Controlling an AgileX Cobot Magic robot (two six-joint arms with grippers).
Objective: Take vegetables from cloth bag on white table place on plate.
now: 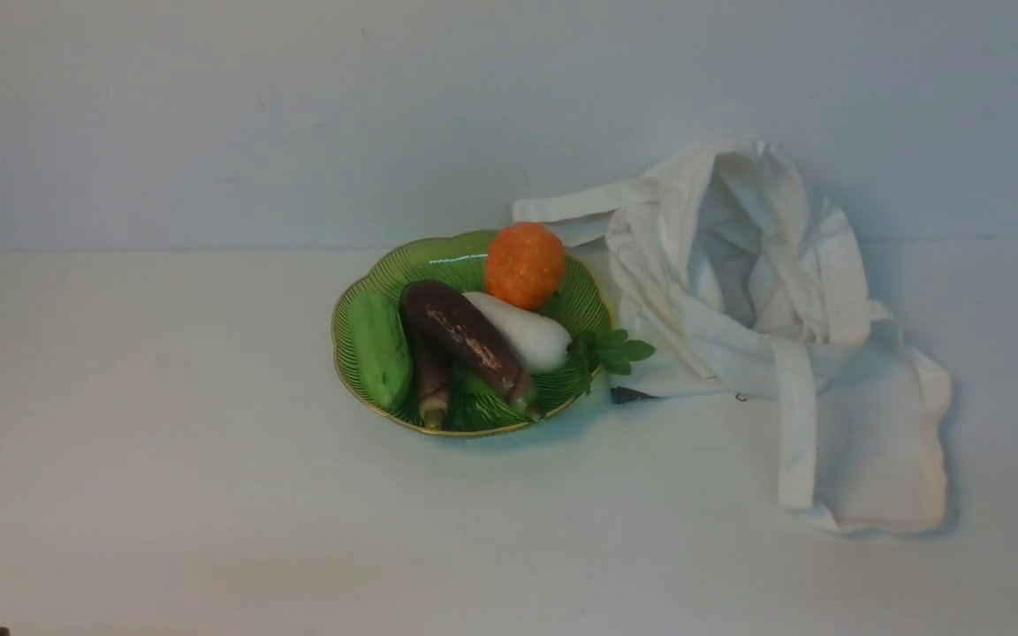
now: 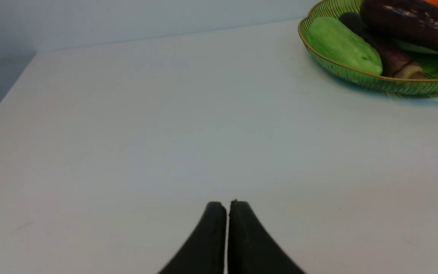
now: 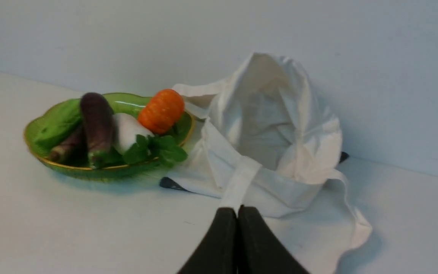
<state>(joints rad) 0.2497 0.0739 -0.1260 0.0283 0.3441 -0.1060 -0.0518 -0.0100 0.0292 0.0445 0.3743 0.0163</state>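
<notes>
The thick dark eggplant (image 1: 467,340) lies across the green plate (image 1: 456,252) on the white table (image 1: 164,459), resting on a slimmer purple eggplant (image 1: 431,382) and beside a white radish (image 1: 522,331). The same thick eggplant (image 3: 97,123) shows in the right wrist view and, in the left wrist view, the eggplant (image 2: 413,21) too. The cloth bag (image 1: 765,300) slumps right of the plate, its mouth open; nothing shows inside. My left gripper (image 2: 227,205) is shut, empty, over bare table well short of the plate (image 2: 375,82). My right gripper (image 3: 237,209) is shut, empty, near the cloth bag (image 3: 276,129).
An orange pumpkin (image 1: 524,263) and a green vegetable (image 1: 379,349) also sit in the plate. Radish leaves (image 1: 615,351) hang over its rim. A small dark object (image 1: 628,395) peeks from under the bag. The wall (image 1: 297,115) stands behind the table.
</notes>
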